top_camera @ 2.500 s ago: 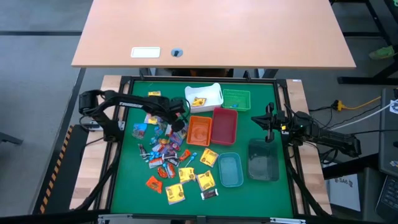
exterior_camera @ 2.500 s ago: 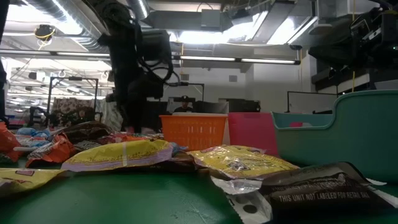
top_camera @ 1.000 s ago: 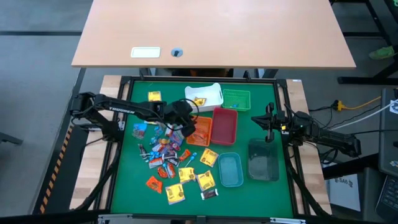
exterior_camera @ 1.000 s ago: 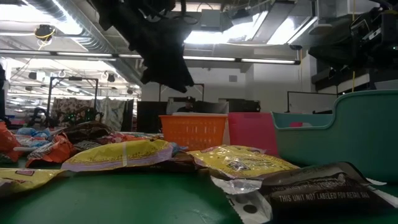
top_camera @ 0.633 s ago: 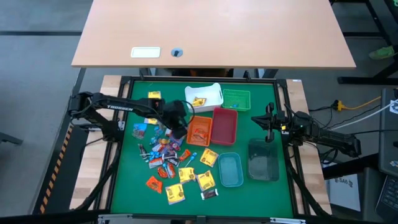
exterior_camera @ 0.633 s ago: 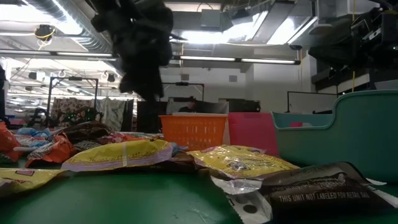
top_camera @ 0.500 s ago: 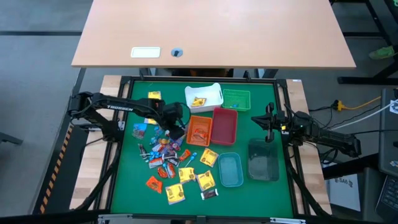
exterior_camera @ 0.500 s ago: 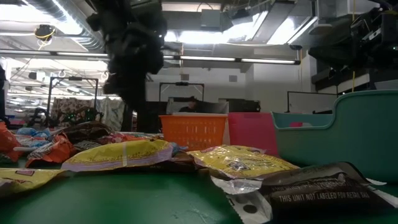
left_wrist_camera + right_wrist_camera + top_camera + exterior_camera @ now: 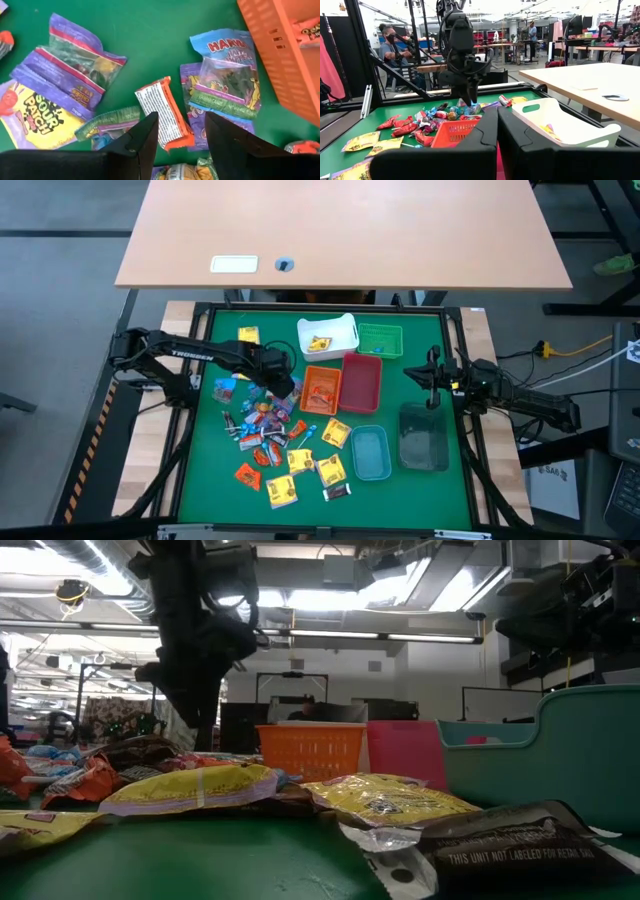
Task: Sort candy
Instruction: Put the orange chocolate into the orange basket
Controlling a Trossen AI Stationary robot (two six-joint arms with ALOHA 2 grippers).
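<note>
left hand (image 9: 177, 132): hanging open over the candy (image 9: 268, 423) pile, nothing in it
right hand (image 9: 432, 373): sitting closed by the clear bin (image 9: 424, 437)

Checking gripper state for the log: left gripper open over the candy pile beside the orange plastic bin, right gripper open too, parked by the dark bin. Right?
Not quite: the right gripper is shut, its fingers pressed together in the right wrist view. The left gripper is open over the candy pile beside the orange plastic bin.
</note>
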